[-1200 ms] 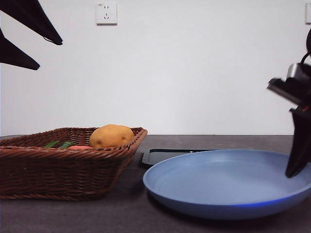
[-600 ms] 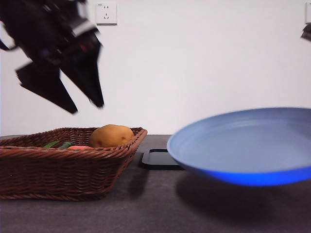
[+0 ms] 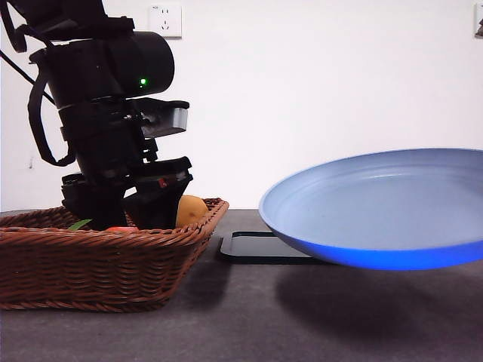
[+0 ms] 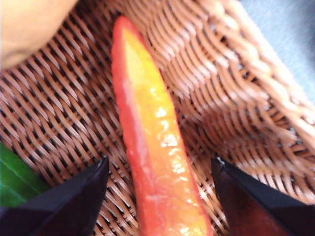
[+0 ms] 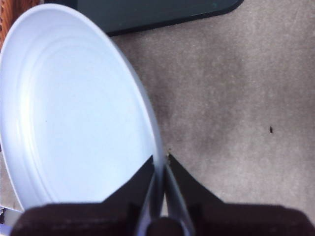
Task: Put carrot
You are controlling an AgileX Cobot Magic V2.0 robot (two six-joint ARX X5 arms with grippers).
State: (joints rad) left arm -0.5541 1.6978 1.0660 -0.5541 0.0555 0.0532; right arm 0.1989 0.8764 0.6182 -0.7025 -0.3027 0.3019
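The carrot point(image 4: 152, 147), glossy red-orange, lies on the floor of the wicker basket point(image 4: 246, 98). My left gripper point(image 4: 160, 160) is open, with one jaw on each side of the carrot and not closed on it. In the front view the left gripper point(image 3: 132, 207) is down inside the basket point(image 3: 98, 264), and only a sliver of the carrot point(image 3: 121, 228) shows over the rim. My right gripper point(image 5: 160, 164) is shut on the rim of a blue plate point(image 5: 74, 113) and holds it tilted above the table point(image 3: 377, 211).
A yellow-brown potato point(image 3: 192, 211) sits in the basket just behind the left gripper and also shows in the left wrist view point(image 4: 29, 24). A green leaf point(image 4: 15, 177) lies beside the carrot. A black mat point(image 3: 256, 247) lies between the basket and the plate.
The left arm has dropped from high up into the basket and now straddles the carrot. The plate, lifted off the table a second ago, stays held in the air.
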